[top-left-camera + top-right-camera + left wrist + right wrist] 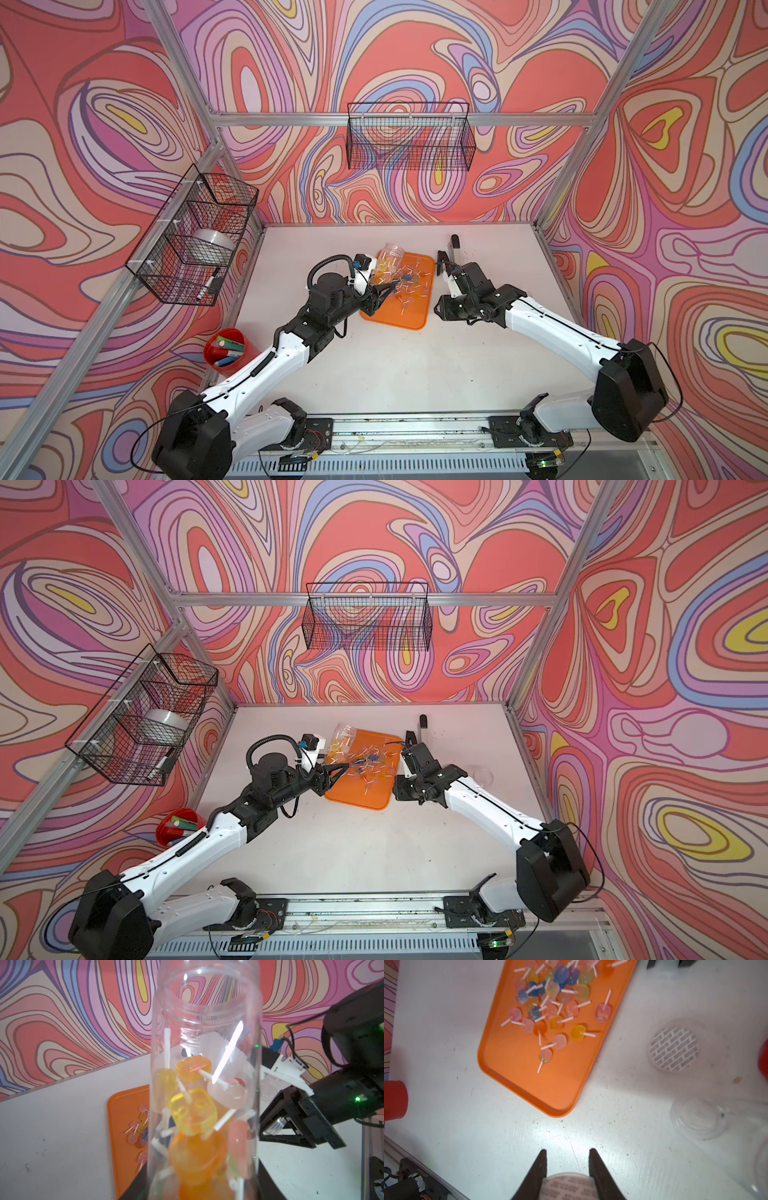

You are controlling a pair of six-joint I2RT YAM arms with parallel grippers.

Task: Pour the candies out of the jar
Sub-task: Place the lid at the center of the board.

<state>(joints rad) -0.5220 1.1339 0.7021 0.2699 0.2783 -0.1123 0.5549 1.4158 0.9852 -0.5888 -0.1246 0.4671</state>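
Left fingers (332,771) pinch the clear jar (343,739) over the orange tray (529,1084), where most candies (550,997) lie. Some sit inside, probably needing more tilt. Right fingers (537,1172) clamp a lid (568,1185) clear above the table (446,1043).

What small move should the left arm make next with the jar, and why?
Probably tilt the jar so its open mouth dips toward the orange tray. The left gripper holds it above the tray's edge, and several candies are inside, gathered away from the mouth, while many lie on the tray already.
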